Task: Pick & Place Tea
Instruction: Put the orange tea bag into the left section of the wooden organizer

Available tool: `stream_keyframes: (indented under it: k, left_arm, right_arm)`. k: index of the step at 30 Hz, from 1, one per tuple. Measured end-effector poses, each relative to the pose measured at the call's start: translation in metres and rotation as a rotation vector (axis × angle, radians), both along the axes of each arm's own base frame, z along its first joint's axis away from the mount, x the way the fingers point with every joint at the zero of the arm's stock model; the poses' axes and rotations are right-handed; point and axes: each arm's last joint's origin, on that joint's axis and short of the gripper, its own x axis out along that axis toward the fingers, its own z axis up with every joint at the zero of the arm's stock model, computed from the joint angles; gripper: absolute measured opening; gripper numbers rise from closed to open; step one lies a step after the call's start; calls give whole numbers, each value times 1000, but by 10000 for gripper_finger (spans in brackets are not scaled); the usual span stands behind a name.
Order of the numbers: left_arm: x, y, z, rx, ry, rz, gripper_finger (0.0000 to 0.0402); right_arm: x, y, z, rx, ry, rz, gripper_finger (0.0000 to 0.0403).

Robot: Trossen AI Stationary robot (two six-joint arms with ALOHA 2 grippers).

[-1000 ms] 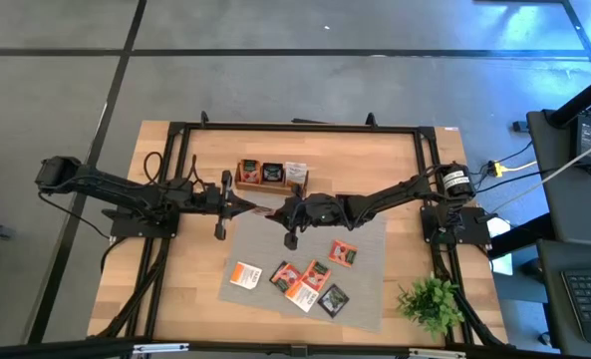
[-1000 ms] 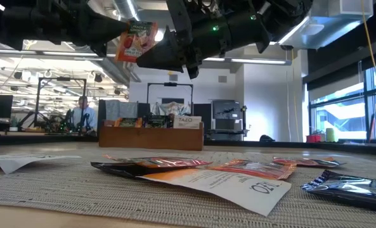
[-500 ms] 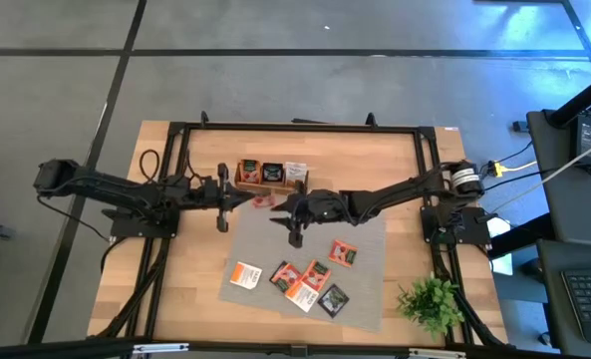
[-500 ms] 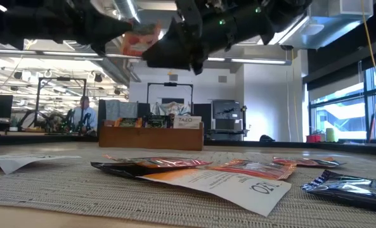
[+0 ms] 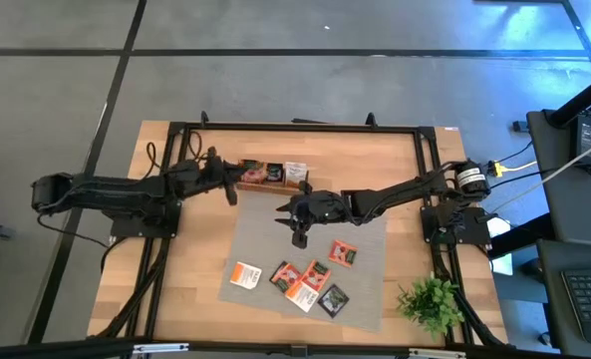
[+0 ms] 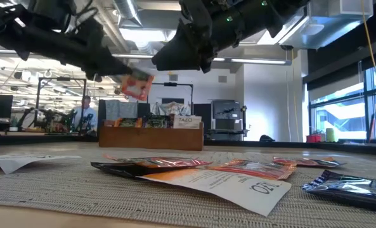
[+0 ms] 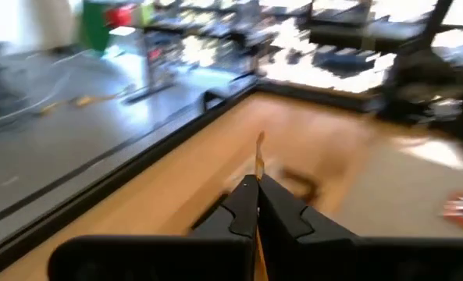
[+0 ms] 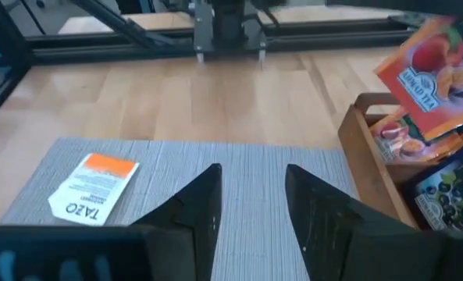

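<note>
**Station State: Sachet Held Above Tray**

Wooden table (image 5: 190,289) carries a grey woven mat (image 5: 365,299) at its centre, with an open workshop visible beyond in the low view.

1. Tray. A brown wooden tray (image 5: 243,184) sits at the far edge of the mat. Its compartments hold upright sachets: orange-printed ones at one end, dark ones in the middle, and white ones (image 6: 189,120) at the other end (exact counts cannot be determined).

2. Left gripper (image 5: 237,179). Its fingers are pressed together on the edge of an orange sachet (image 6: 137,85), which hangs in the air over the orange end of the tray, clear of the packets below it.

3. Right gripper (image 5: 297,231). It hovers above the mat just in front of the tray, fingers (image 8: 198,209) parted and holding nothing.

4. Loose tea. A white sachet (image 5: 244,274) lies apart on the mat; a cluster of sachets (image 5: 305,282) lies nearer the plant (image 5: 433,301).
</note>
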Motion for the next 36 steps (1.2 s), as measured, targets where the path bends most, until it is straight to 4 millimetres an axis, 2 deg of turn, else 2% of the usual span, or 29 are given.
stream_keyframes:
  k: [6, 21, 28, 36]
  left_arm:
    - [-5, 11, -11, -55, 87, 71, 2]
    - [1, 18, -29, -77, 185, 205, 2]
    - [9, 21, -32, -80, 151, 204, 2]
    - [13, 23, -45, -108, 204, 225, 2]
  right_arm:
    - [0, 0, 0, -3, 1, 1, 144]
    - [0, 0, 0, -5, 3, 2, 144]
    - [0, 0, -1, -4, 4, 4, 144]
    - [0, 0, -1, -4, 4, 4, 144]
